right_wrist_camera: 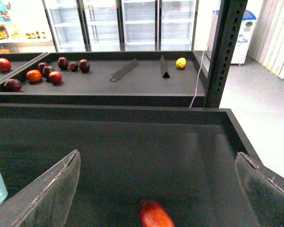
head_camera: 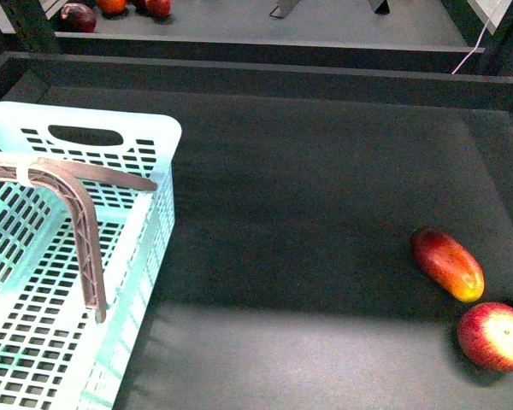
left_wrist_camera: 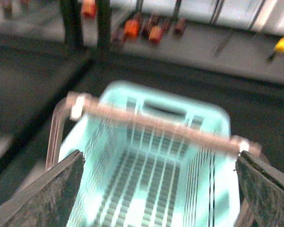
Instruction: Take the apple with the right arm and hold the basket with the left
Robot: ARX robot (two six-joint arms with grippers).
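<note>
Lying right of mint-blue slotted plastic basket [head_camera: 150,248]: round red apple [head_camera: 494,335].
Left pincer [left_wrist_camera: 159,156], right pincer [right_wrist_camera: 157,155]: both released.

No lettering, label or number is legible in any view.

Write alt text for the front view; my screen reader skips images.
A pale mint-blue basket with a brown hoop handle sits at the left of a dark table. At the right lie an elongated red-and-yellow fruit and, nearer the camera, a round red apple.
</note>
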